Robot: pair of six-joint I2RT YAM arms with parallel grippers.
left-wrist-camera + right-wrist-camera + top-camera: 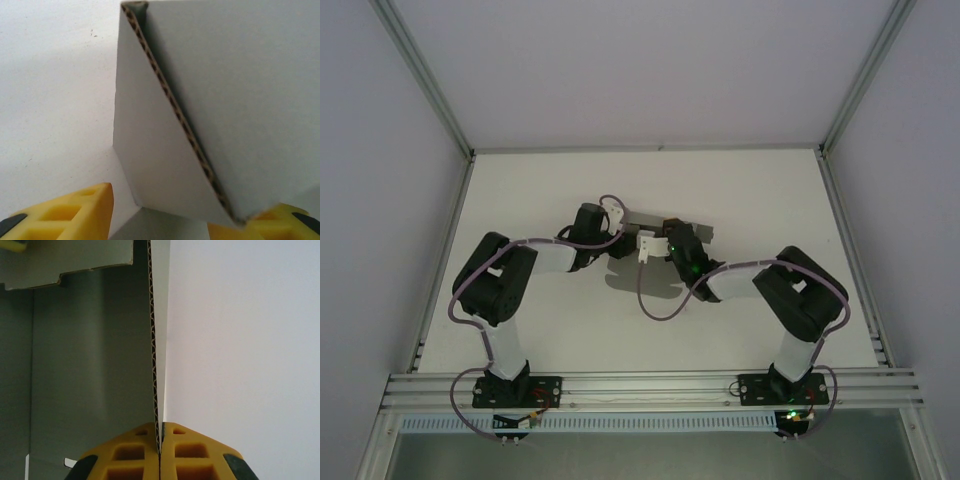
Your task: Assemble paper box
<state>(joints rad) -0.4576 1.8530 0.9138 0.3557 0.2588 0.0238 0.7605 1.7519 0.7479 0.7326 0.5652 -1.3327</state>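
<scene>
While my right fingers (170,445) are pressed together on the raw edge of one upright wall of the thin grey corrugated-card paper box (90,370), I take the step in hand to be standing the walls up and locking them. To do it well I would hold that pinch firm but low on the wall. I would swing it only about its crease so the card does not buckle, and let the other arm brace the neighbouring panel before any tab is pushed home.

The box sits mid-way across the white tabletop (740,185), between the two wrists. From the right wrist, the pinched wall runs straight away from the fingers, with the grey interior to its left and a flap with a stepped edge (65,265) at the far end.

My left fingers (80,212) are spread, not clamping anything. A folded corner of the box comes down between them, its fluted edge ending just beside the right-hand one.
</scene>
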